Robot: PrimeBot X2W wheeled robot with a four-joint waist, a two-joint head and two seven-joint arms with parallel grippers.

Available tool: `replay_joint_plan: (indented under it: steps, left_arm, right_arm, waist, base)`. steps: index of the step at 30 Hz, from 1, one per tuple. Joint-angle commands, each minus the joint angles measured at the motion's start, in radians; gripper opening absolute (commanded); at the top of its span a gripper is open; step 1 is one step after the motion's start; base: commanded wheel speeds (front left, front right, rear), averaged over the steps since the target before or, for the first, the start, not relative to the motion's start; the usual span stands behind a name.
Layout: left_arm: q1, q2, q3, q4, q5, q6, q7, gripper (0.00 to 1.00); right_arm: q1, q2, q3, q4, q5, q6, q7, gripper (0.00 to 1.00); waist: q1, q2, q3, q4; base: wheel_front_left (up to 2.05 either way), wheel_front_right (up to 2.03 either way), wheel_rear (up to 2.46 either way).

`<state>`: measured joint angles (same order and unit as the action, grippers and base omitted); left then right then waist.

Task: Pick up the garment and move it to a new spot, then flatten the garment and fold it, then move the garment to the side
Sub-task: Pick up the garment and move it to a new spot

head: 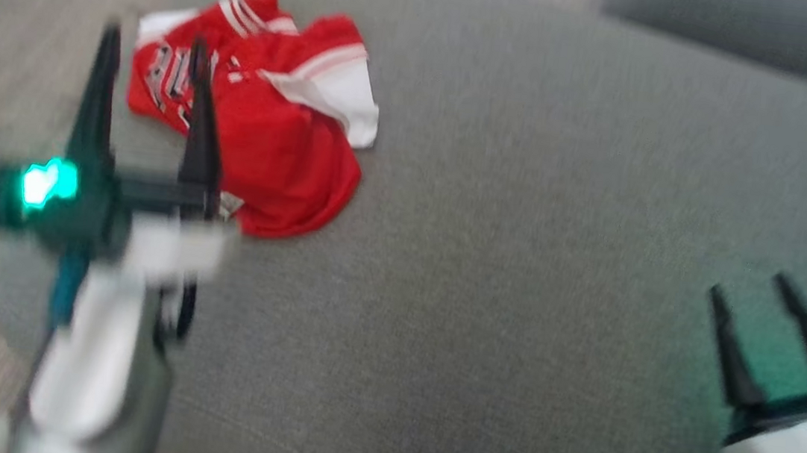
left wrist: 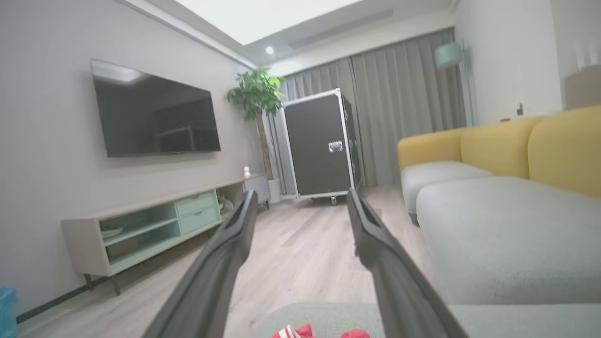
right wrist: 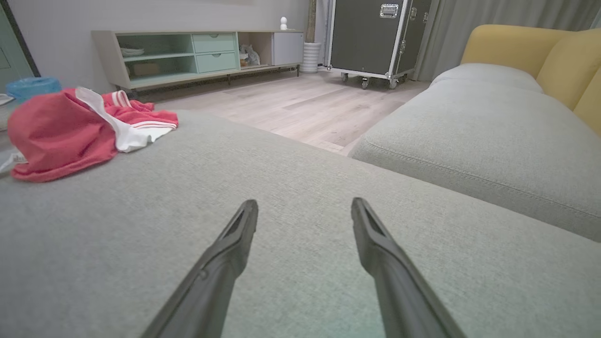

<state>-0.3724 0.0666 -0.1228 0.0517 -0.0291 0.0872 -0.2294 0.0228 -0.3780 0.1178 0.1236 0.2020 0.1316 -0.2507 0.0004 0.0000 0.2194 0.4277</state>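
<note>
Both grippers wide open and empty, red garment crumpled on the grey cushion

The left gripper (head: 156, 37) has its two dark fingers spread wide with nothing between them. In the head view, which is blurred, they cross in front of the left part of the garment (head: 285, 139). In the left wrist view they point out over the wooden floor (left wrist: 300, 244) toward a black wheeled case (left wrist: 319, 145), with a scrap of red cloth at the bottom edge beneath them. The right gripper (head: 748, 284) is spread just as wide and holds nothing, low over bare cushion (head: 519, 269) and well apart from the garment. The garment – red, with white stripes and a white panel – lies bunched near the cushion's far left edge, close to the floor. Beyond stand a pale TV cabinet (right wrist: 188, 51) and a yellow-backed sofa (right wrist: 512, 44)
</note>
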Motion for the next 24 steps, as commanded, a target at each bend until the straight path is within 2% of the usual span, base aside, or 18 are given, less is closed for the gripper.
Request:
replay_joint_plan:
  steps: [1, 7, 11, 17, 22, 23, 24]
  left_arm:
    - [-0.06, 0.029, 0.041, -0.008, -0.003, -0.005, 0.016, 1.0]
    - [-0.433, 0.058, 0.079, 0.318, -0.063, -0.047, 0.265, 1.0]
    - [-0.612, 0.084, 0.125, 0.588, -0.107, -0.039, 0.393, 1.0]
    - [-0.713, 0.111, 0.181, 0.903, -0.159, 0.011, 0.553, 1.0]
    - [-0.727, 0.111, 0.193, 1.033, -0.186, 0.007, 0.585, 1.0]
    - [-0.732, 0.112, 0.189, 1.043, -0.185, 0.002, 0.569, 0.35]
    - [-0.738, 0.114, 0.183, 1.047, -0.181, -0.007, 0.546, 0.0]
  right_arm:
    - [-0.012, -0.037, 0.008, -0.034, 0.003, -0.001, -0.011, 1.0]
    - [-0.043, -0.163, -0.036, -0.109, 0.023, -0.001, -0.011, 1.0]
    - [-0.048, -0.234, -0.04, -0.158, 0.038, -0.001, -0.011, 1.0]
    - [-0.058, -0.291, -0.052, -0.222, 0.06, -0.001, 0.007, 1.0]
    - [-0.052, -0.293, -0.082, -0.236, 0.063, -0.001, 0.009, 1.0]
    - [-0.049, -0.29, -0.086, -0.236, 0.062, -0.001, 0.008, 1.0]
    - [-0.048, -0.286, -0.088, -0.235, 0.061, -0.001, 0.008, 1.0]
  waist:
    - [-0.0004, 0.0, 0.113, -0.02]
    - [-0.0004, 0.0, 0.236, -0.047]
    - [-0.0004, 0.0, 0.302, -0.074]
    - [-0.0004, 0.0, 0.377, -0.117]
    - [-0.0004, 0.0, 0.416, -0.13]
    - [-0.0004, 0.0, 0.419, -0.13]
    - [-0.0004, 0.0, 0.421, -0.13]
  base:
    - [0.0, 0.0, 0.0]
    - [0.0, 0.0, 0.0]
    - [0.0, 0.0, 0.0]
    - [0.0, 0.0, 0.0]
    - [0.0, 0.0, 0.0]
    - [0.0, 0.0, 0.0]
    - [0.0, 0.0, 0.0]
